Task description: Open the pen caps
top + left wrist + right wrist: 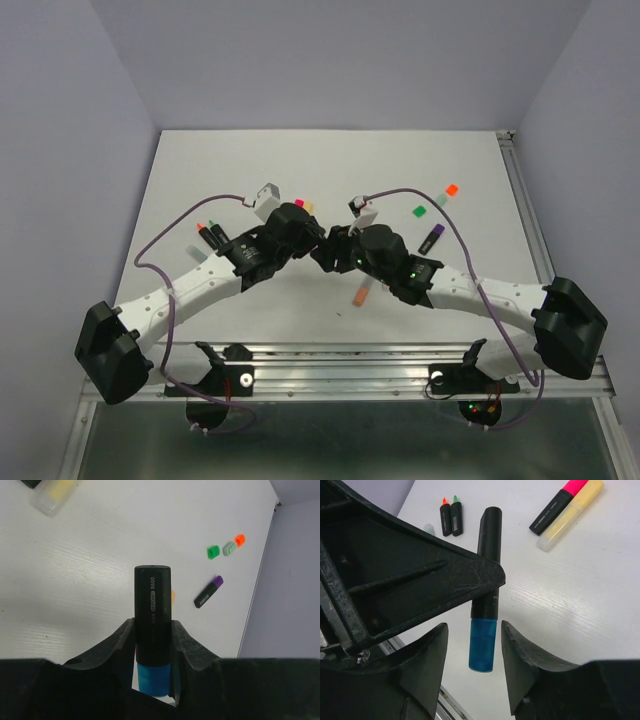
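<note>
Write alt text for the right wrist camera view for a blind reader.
The left gripper holds a black highlighter, its blue cap between the open fingers of the right gripper, with gaps on both sides. Behind, on the white table, lie two uncapped highlighters, a pink-capped pen and a yellow one.

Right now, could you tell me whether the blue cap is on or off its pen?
On: the blue cap sits on the end of the black pen, inside the open right gripper.

Slim gaps beside blue cap (483,645) (right fingers (525,662))
</note>
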Controlling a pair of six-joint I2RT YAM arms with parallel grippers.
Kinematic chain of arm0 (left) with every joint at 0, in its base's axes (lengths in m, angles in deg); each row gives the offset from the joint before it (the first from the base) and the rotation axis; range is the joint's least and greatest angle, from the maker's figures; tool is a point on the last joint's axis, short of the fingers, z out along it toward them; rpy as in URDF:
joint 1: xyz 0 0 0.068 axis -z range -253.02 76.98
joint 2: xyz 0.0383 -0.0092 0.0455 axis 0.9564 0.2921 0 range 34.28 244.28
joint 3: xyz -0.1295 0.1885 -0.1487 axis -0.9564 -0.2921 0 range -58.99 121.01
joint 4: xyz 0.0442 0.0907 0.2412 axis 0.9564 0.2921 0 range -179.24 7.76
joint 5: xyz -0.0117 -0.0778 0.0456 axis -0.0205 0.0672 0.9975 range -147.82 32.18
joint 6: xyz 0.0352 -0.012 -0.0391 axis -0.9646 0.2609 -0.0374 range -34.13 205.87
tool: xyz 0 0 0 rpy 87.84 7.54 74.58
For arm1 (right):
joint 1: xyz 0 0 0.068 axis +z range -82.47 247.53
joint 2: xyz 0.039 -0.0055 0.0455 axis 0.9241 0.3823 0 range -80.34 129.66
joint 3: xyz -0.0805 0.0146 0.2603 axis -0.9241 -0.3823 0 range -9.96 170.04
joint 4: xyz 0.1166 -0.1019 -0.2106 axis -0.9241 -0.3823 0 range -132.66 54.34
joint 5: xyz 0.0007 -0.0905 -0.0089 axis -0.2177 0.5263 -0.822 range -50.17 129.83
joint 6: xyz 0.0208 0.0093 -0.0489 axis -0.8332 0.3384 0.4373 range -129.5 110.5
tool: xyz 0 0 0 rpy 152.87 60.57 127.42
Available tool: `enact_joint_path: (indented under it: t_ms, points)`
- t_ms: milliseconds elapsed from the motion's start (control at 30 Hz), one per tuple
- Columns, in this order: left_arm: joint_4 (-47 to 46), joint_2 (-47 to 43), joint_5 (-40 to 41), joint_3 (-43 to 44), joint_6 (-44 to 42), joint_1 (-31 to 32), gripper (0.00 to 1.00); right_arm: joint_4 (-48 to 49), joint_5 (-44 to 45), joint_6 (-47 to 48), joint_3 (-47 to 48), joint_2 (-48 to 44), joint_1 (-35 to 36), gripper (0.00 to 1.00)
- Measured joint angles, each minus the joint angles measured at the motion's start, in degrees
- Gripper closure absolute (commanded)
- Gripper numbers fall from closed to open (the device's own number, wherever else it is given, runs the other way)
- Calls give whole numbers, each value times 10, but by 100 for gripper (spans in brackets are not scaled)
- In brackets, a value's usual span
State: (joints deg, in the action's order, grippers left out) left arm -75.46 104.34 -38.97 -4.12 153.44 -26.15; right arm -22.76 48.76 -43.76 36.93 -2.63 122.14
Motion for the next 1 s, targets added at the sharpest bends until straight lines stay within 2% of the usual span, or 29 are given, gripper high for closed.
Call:
enact_joint_path:
  t_ms: [133, 167, 267, 367, 633, 800, 900, 1000]
  points:
    - [0, 3, 0, 0, 0, 0, 100, 4, 8, 1, 0, 0, 2, 67]
    - [-1, 4, 1, 0, 0, 0, 100, 2, 10, 0, 0, 0, 2, 75]
    - [-4, 4, 2, 0, 0, 0, 100, -3, 12, -4, 0, 0, 2, 89]
    - [-6, 4, 6, 0, 0, 1, 100, -5, 12, -13, 0, 0, 2, 99]
    - [-10, 10, 42, 2, 0, 13, 100, -26, -18, -52, 0, -12, -7, 99]
    - [-10, 51, 10, 37, -17, 5, 100, -23, -45, -97, -25, -33, -32, 99]
    - [-18, 70, -27, 42, -34, -12, 100, -19, -56, -125, -53, -52, -37, 99]
    - [-57, 88, 32, 42, -52, -79, 100, -54, -147, -148, -90, -110, -5, 99]
